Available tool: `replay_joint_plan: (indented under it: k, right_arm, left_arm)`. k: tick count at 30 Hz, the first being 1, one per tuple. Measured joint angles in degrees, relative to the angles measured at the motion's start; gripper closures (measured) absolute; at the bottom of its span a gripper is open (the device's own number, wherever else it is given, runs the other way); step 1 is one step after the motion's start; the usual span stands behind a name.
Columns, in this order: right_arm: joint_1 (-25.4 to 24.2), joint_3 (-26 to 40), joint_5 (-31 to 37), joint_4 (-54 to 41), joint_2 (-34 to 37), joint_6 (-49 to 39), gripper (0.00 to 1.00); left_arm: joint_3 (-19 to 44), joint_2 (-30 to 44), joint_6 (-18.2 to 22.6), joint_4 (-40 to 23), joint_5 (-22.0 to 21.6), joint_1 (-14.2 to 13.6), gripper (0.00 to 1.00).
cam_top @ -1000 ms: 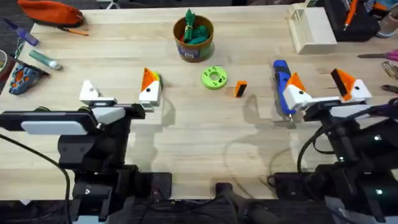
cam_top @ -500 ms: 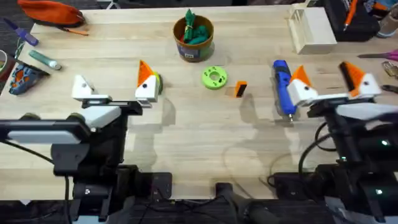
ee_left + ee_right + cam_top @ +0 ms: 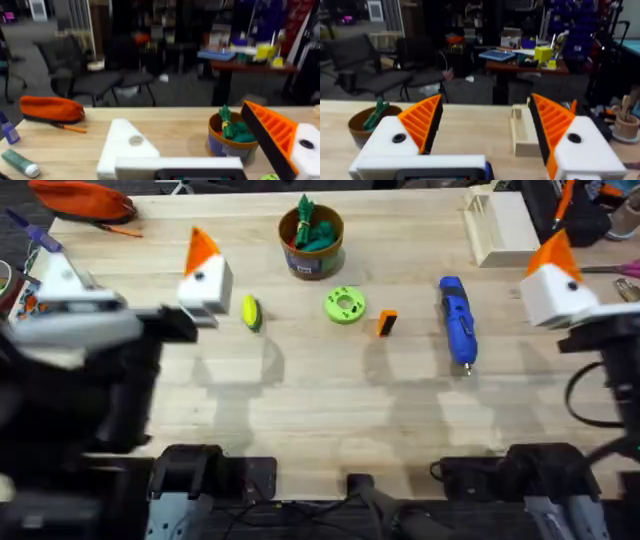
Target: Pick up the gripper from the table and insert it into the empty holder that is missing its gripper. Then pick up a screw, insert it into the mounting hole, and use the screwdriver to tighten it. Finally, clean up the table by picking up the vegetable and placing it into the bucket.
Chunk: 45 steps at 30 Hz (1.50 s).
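Near the bases, both arms are raised: the left gripper (image 3: 200, 145) is spread open, one finger a bare white holder (image 3: 125, 145); the right gripper (image 3: 482, 132) also gapes. Farther out, the orange gripper pad (image 3: 386, 324) lies between green disc (image 3: 344, 305) and blue screwdriver (image 3: 455, 318). The yellow-green vegetable (image 3: 251, 312) lies before the bucket (image 3: 311, 242).

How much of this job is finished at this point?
Nothing yet. The orange pad lies on the table; the left arm's bare holder lacks one. Both end effectors are raised, open, holding nothing. The screwdriver lies untouched, and the vegetable is outside the bucket.
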Motion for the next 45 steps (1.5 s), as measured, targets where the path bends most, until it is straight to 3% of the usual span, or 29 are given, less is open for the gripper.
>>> replay_joint_plan:
  k: [11, 18, 24, 30, 40, 45]
  right_arm:
    - [0.0, 27.3, 0.0, -28.4, 26.1, 0.0, 0.010]
    - [0.0, 42.6, 0.3, -45.6, 42.8, 0.0, 0.010]
    - [0.0, 51.1, 0.4, -57.0, 55.2, 0.0, 0.010]
    - [0.0, 53.0, 0.4, -60.8, 63.2, 0.0, 0.010]
    - [0.0, 53.1, 0.4, -60.9, 65.2, 0.0, 0.010]
    - [0.0, 53.1, 0.4, -60.9, 65.2, 0.0, 0.010]
  left_arm:
    - [31.2, 32.5, 0.3, -25.9, -0.2, 0.0, 0.015]
    - [43.9, 48.1, 0.3, -38.5, -0.2, 0.0, 0.015]
    - [47.2, 54.7, 0.4, -42.7, -0.2, 0.0, 0.015]
    - [47.3, 56.1, 0.4, -43.8, -0.2, 0.0, 0.015]
    - [47.4, 56.2, 0.4, -44.9, -0.1, 0.0, 0.015]
    - [48.5, 58.7, -1.3, -48.5, 0.1, 0.0, 0.016]
